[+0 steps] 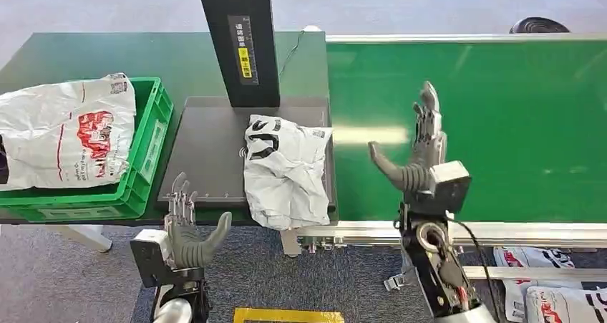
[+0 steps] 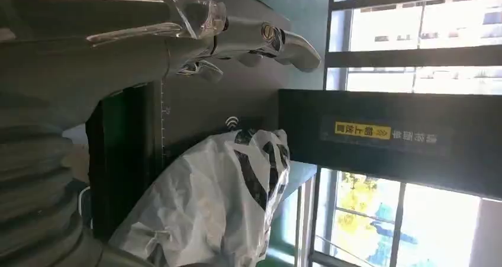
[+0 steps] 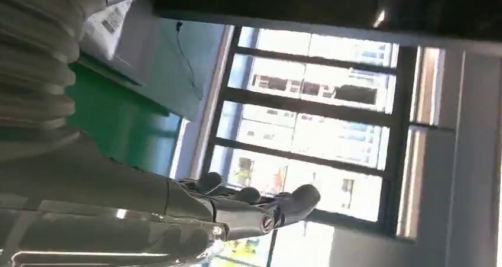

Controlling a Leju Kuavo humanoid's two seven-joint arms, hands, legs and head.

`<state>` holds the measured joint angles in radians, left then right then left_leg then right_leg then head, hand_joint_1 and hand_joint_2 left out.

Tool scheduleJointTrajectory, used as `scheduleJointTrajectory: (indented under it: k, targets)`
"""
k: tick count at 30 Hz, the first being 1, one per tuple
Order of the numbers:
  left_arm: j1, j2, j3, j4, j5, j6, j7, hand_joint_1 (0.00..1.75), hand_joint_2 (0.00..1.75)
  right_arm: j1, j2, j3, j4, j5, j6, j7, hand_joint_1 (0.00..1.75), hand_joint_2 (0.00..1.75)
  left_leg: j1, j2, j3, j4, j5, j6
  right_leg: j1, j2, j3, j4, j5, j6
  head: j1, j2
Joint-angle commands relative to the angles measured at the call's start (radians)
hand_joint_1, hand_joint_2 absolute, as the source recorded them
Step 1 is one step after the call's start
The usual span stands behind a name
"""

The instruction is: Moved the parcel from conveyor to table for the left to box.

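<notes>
A crumpled white parcel [image 1: 285, 168] with black print lies on the dark scale plate [image 1: 207, 147] of the table, its lower end hanging over the front edge. The left wrist view shows the same parcel [image 2: 219, 196] close by. My left hand [image 1: 187, 231] hovers open below the plate's front edge, left of the parcel, holding nothing. My right hand [image 1: 421, 151] is raised over the green conveyor belt [image 1: 501, 122], fingers straight and thumb spread, a short way right of the parcel. A green box [image 1: 147, 158] at the left holds a white bag with red print [image 1: 64, 129].
A black post [image 1: 240, 40] with a yellow label rises from the back of the plate. More white parcels [image 1: 547, 280] lie on the floor at the lower right. A yellow floor mark [image 1: 286, 315] sits between my arms.
</notes>
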<state>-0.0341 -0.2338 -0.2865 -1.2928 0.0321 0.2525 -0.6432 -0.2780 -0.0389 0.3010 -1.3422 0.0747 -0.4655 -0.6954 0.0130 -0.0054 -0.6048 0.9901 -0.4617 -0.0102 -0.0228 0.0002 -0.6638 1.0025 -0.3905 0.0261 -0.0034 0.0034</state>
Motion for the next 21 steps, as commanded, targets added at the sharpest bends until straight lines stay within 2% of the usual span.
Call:
scheduleJointTrajectory:
  k: [1, 5, 7, 8, 14, 17, 21]
  targets:
    - [-0.004, 0.007, -0.035, 0.020, 0.011, 0.003, 0.017, 0.00, 1.75, 0.242, 0.135, 0.061, -0.204, -0.031, -0.068, -0.003, 0.00, 1.75, 0.000, 0.000, 0.005, -0.002, -0.001, 0.000, 0.001, 0.000, 0.004, 0.000, -0.001, -0.003, 0.000, 0.000]
    - [0.010, 0.003, -0.030, 0.001, 0.008, 0.019, 0.029, 0.00, 1.75, 0.310, 0.165, 0.039, -0.210, 0.002, -0.041, -0.003, 0.00, 1.75, 0.000, -0.001, 0.003, -0.001, 0.000, 0.000, 0.001, -0.001, 0.003, -0.001, -0.002, -0.002, 0.000, 0.000]
    - [0.020, -0.003, -0.020, -0.002, 0.001, 0.010, 0.028, 0.00, 1.75, 0.350, 0.189, 0.003, -0.205, 0.033, 0.019, -0.003, 0.00, 1.75, 0.000, -0.001, 0.003, -0.001, 0.000, 0.000, 0.000, -0.002, 0.003, -0.001, -0.002, -0.002, 0.000, 0.000]
    - [0.030, -0.003, -0.015, -0.009, -0.005, 0.018, 0.032, 0.00, 1.75, 0.364, 0.208, -0.016, -0.179, 0.011, 0.108, -0.003, 0.00, 1.75, -0.001, -0.001, 0.007, -0.002, -0.001, 0.000, 0.000, -0.002, 0.006, -0.001, -0.003, -0.003, 0.000, 0.000]
    - [0.046, 0.024, -0.037, -0.067, -0.079, 0.046, -0.004, 0.00, 1.75, 0.360, 0.220, 0.019, -0.170, 0.028, 0.163, -0.003, 0.00, 1.75, 0.000, 0.001, 0.006, -0.001, -0.001, 0.000, 0.000, 0.000, 0.005, 0.000, -0.002, -0.003, 0.000, 0.000]
    - [0.033, 0.035, -0.042, -0.096, -0.109, 0.035, 0.035, 0.00, 1.75, 0.351, 0.228, 0.029, -0.159, 0.042, 0.166, -0.003, 0.00, 1.75, 0.000, 0.001, 0.003, 0.000, -0.001, 0.000, 0.000, 0.001, 0.002, 0.000, -0.001, -0.002, 0.000, 0.000]
    - [-0.027, 0.092, -0.058, -0.099, -0.191, -0.014, 0.092, 0.00, 1.75, 0.349, 0.236, 0.017, -0.155, 0.048, 0.181, -0.003, 0.00, 1.75, -0.001, 0.001, 0.004, -0.001, 0.000, 0.000, 0.000, 0.000, 0.003, -0.001, -0.001, -0.003, 0.000, 0.000]
